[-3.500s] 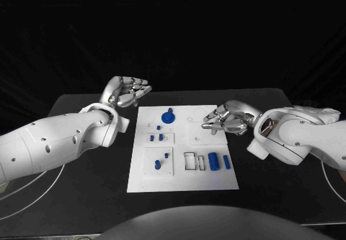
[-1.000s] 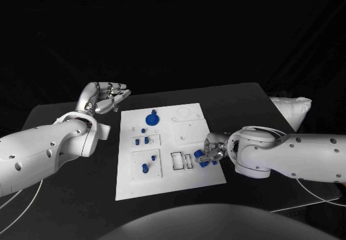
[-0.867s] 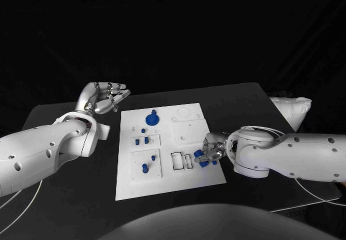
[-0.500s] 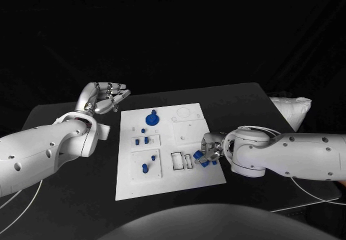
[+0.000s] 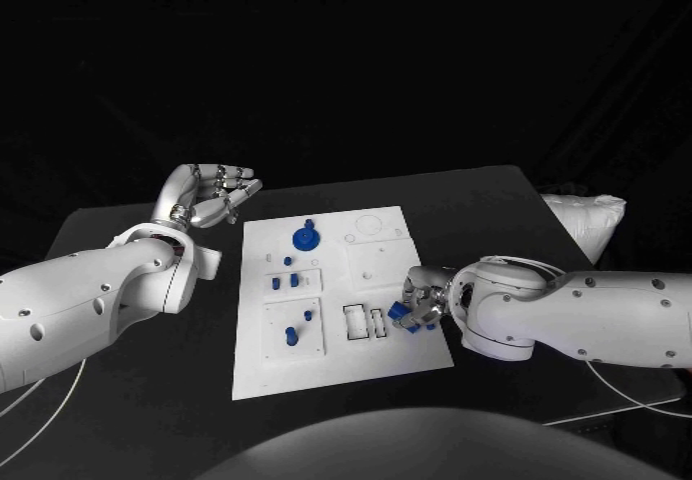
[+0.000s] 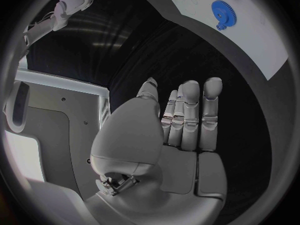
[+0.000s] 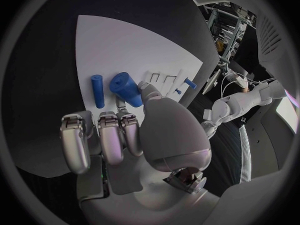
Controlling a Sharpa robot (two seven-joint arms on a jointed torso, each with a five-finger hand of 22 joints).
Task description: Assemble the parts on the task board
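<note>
Picking up looks like the step in hand: the right hand (image 5: 418, 308) is reaching over the task board (image 5: 339, 360) near its right edge, fingers curling around the thick blue cylinder (image 7: 127, 88). In the right wrist view the thumb and fingers are closing on that cylinder, w/ its far end tipping up off the board, so it seems pinched rather than just touched; I'm judging that, not certain. A thinner blue rod (image 7: 97, 90) is lying just beside it on the board, apart from the hand.

Left hand (image 5: 214, 193) is hanging off the board's far left corner, above the worktop (image 5: 130, 225), fingers loosely together and lightly curved, holding nothing.

Other parts are sitting on the board: blue gear (image 5: 306, 238) toward the far edge, small blue pegs (image 5: 281, 281) mid-left, two empty rectangular slots (image 5: 365, 321) next to the right hand.

Next move, prob.: lifting the cylinder clear, turning it to suit its seat, then lowering it straight in w/o knocking the thin rod. Which seat it belongs to, can't tell.

No brands, labels or readable writing anywhere.
</note>
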